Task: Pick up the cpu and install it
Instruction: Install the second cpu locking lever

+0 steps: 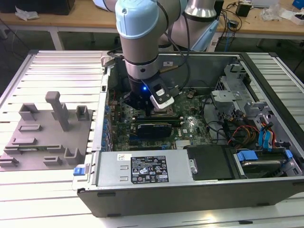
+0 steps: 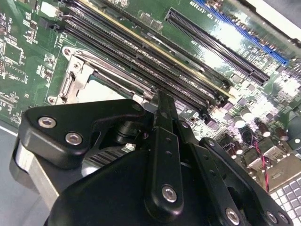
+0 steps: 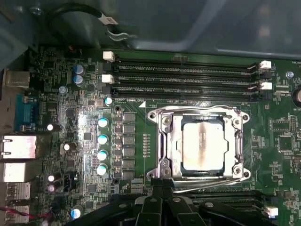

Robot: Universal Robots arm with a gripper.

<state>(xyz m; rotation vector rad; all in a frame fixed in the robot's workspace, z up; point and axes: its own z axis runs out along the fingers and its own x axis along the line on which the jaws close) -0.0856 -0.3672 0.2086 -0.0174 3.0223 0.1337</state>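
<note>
Motherboard [image 3: 70, 70]: cpu [image 3: 203, 145] seated in socket frame [image 3: 162, 141], end effector [image 3: 162, 186] pinched closed, empty, at frame edge.

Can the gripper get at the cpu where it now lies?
Probably yes. The cpu lies in the metal-framed socket with its silver top bare, and the gripper hangs just beside the frame. Only the frame's edges border the chip.

In the second wrist view the gripper [image 2: 162, 106] body hides most of the cpu [image 2: 101, 91] and the socket frame [image 2: 75, 77], covering everything toward five o'clock. In the first wrist view the linkage [image 3: 162, 207] is cut off at six o'clock, so whether its fingers are parted cannot be told. In the exterior view the arm [image 1: 140, 47] hides the socket.
</note>
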